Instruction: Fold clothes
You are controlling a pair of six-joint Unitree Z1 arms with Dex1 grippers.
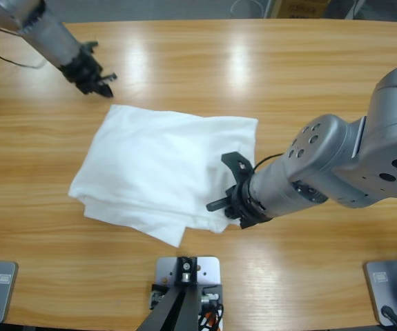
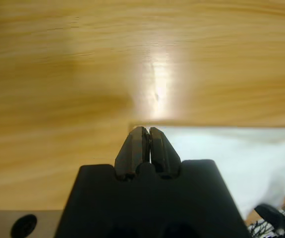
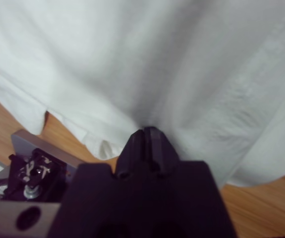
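White T-shirt [image 1: 160, 169] lies folded in layers mid-table [image 1: 184, 62]. Right gripper [image 3: 149, 133] at near-right hem, jaws pinched together, tips pressed into fabric; whether cloth sits between them, cannot tell. Left gripper [image 2: 146, 131] clamped on nothing, moving just off far-left corner. Risk: right arm pulls with only 1 layer snagged, stack drags, fold opens.
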